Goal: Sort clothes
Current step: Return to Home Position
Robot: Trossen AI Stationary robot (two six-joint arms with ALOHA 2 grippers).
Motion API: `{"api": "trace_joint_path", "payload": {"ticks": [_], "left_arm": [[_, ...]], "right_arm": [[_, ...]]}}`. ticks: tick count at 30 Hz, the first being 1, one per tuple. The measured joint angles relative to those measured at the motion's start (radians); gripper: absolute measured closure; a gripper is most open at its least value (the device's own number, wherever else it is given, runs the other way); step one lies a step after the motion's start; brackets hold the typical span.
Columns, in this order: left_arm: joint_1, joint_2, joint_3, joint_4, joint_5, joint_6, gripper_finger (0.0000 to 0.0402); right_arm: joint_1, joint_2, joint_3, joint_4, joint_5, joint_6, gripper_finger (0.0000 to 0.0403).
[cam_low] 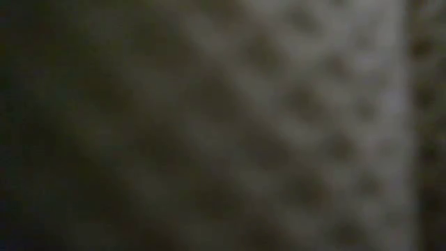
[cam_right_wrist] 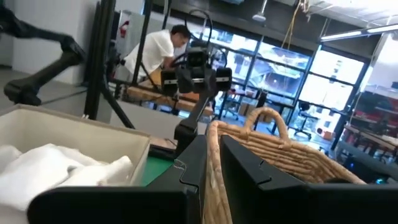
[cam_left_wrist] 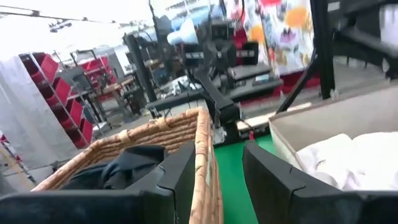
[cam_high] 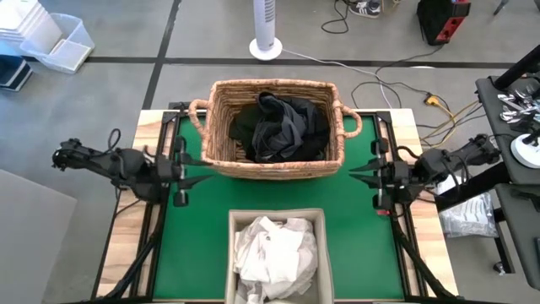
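1. The dark clothes (cam_high: 278,127) are piled in the basket (cam_high: 221,159) at the far end of the desk (cam_high: 126,224). The white clothes (cam_high: 272,249) are heaped in the bin (cam_high: 320,230) at the near edge. No garment lies loose on the mat (cam_high: 198,224), so the sorting looks done to me.
2. The left hand (cam_high: 205,168) hangs just beside the basket's left wall. It's released, with a clear gap between the fingers (cam_left_wrist: 180,180) and nothing in them.
3. The right hand (cam_high: 354,171) mirrors it at the right wall. It's let go too, with a narrower gap and nothing held.
4. What could go wrong: both hands point inward at the wicker, really close. Any inward swing on the way home would probably shove the basket or snag its handles (cam_high: 350,125), which stick out toward the arms. The white heap also sits about level with the bin's rim, so a bump there might spill a fold over the side.
5. Room to move: there are bare strips of mat on either side of the bin, but only a thin one between bin and basket. Backing straight outward looks safest. The low camera is all blur, so no help there.
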Motion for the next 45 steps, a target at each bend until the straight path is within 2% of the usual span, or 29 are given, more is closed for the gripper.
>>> {"api": "trace_joint_path", "payload": {"ticks": [6, 14, 22, 38, 45], "left_arm": [[-0.003, -0.174, -0.129, 0.002, 0.002, -0.088, 0.0287], [-0.002, -0.307, -0.293, 0.081, 0.073, -0.085, 0.0287], [-0.002, -0.415, -0.437, 0.165, 0.074, -0.105, 0.0287], [-0.002, -0.613, -0.615, 0.200, 0.070, -0.147, 0.0287], [-0.001, -0.609, -0.649, 0.194, 0.051, -0.192, 0.0287]], "right_arm": [[0.001, -0.131, -0.113, -0.002, -0.003, 0.043, 0.0365], [0.001, -0.309, -0.244, 0.001, -0.003, 0.078, 0.0365], [0.001, -0.494, -0.356, 0.003, -0.001, 0.078, 0.0365], [0.001, -0.492, -0.414, 0.004, -0.026, 0.126, 0.0365], [0.001, -0.491, -0.429, 0.006, -0.029, 0.138, 0.0365]]}}
